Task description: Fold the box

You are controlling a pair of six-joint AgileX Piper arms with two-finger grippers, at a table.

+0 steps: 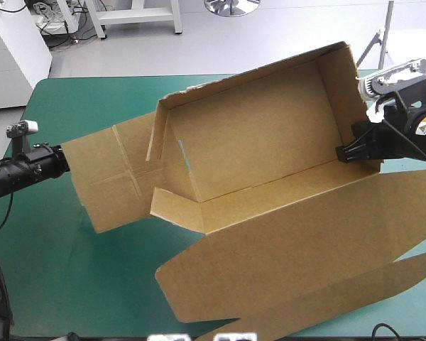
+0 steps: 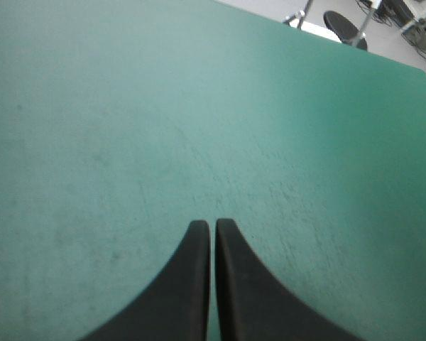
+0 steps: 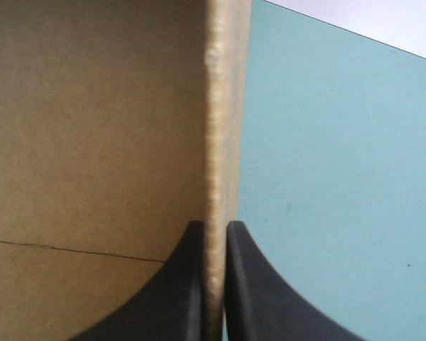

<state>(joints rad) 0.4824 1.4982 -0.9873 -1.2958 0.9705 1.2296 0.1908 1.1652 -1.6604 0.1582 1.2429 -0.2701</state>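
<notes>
One box (image 1: 255,135), half formed, is held up above the middle of the teal-green surface (image 1: 78,284). In the high view its long axis runs from about 8 o'clock to 2 o'clock. Its lid (image 1: 305,241) is spread flat toward 5 o'clock, and one end flap (image 1: 106,181) sticks out flat toward 9 o'clock.

There are two claws. The right claw (image 1: 344,151) is on the box already. Its black fingers are all but closed on the raised end wall (image 1: 341,85) at the 3 o'clock end, close to the near corner. The right wrist view shows the wall's edge running straight up between the fingers of that claw (image 3: 214,226), with the inside of the brown box (image 3: 92,142) on one side and bare cover on the other.

The left claw (image 1: 59,160) sits at the outer edge of the flat end flap, so the box lies at its 3 o'clock. Whether it touches the board I cannot tell. The left wrist view shows its fingers (image 2: 213,224) pressed together and empty, with only bare cover ahead.

The flat flap at 9 o'clock looks like the part left to raise, and the left claw is the nearer one to it.
</notes>
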